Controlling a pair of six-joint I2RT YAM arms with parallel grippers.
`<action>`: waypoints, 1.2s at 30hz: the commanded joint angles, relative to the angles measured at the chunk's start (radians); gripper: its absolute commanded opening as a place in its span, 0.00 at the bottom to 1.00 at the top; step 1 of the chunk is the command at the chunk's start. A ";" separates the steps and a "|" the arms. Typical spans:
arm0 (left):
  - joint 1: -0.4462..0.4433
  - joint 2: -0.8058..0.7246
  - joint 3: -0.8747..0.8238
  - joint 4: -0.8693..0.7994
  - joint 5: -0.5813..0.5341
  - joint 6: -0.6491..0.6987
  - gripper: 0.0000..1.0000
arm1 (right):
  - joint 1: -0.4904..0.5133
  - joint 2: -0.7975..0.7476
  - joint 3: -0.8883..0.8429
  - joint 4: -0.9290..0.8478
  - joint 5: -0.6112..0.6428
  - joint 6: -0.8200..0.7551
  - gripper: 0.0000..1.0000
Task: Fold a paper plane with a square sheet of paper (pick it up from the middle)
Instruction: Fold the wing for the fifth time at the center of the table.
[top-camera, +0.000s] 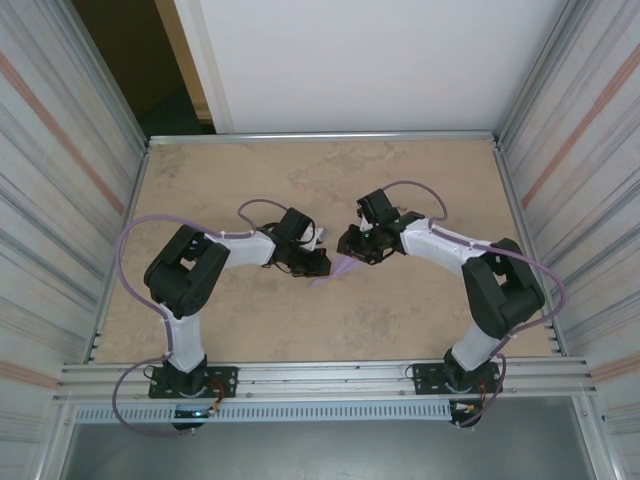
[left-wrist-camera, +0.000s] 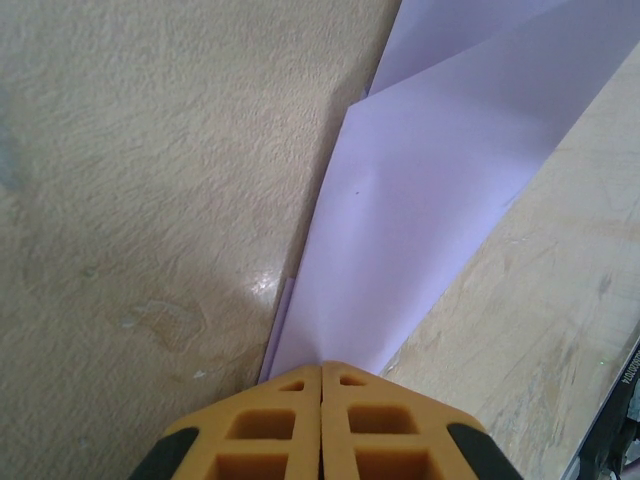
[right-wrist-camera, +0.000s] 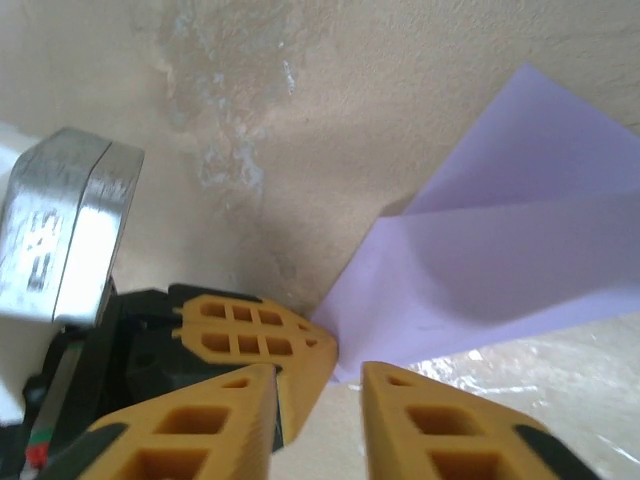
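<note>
The lavender sheet of paper (top-camera: 338, 269) is folded into overlapping layers that narrow to a point, and it is held just above the table's middle. My left gripper (left-wrist-camera: 322, 368) is shut on the narrow end of the paper (left-wrist-camera: 430, 200); from above the left gripper (top-camera: 316, 262) sits just left of it. My right gripper (right-wrist-camera: 320, 370) is open, its orange fingers (right-wrist-camera: 420, 420) standing apart right before the paper's pinched corner (right-wrist-camera: 480, 270), with nothing between them. The left gripper's fingertips (right-wrist-camera: 262, 330) lie lower than the right gripper's left finger. The right gripper (top-camera: 347, 245) faces the left one.
The tan mottled table (top-camera: 330, 170) is bounded by a metal frame rail (top-camera: 320, 136) at the back and corrugated side walls (top-camera: 60, 200). Both arms reach inward from bases at the near edge (top-camera: 320, 378). Purple cables loop above each arm.
</note>
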 joint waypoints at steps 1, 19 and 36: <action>0.009 0.026 0.012 -0.041 -0.011 0.006 0.07 | 0.001 0.072 0.032 0.028 -0.017 -0.001 0.21; 0.007 0.022 0.014 -0.039 -0.009 -0.003 0.08 | -0.010 0.154 0.004 0.009 0.019 0.015 0.16; 0.013 -0.054 0.023 -0.012 0.034 -0.016 0.15 | -0.033 0.170 -0.092 0.060 0.034 0.012 0.14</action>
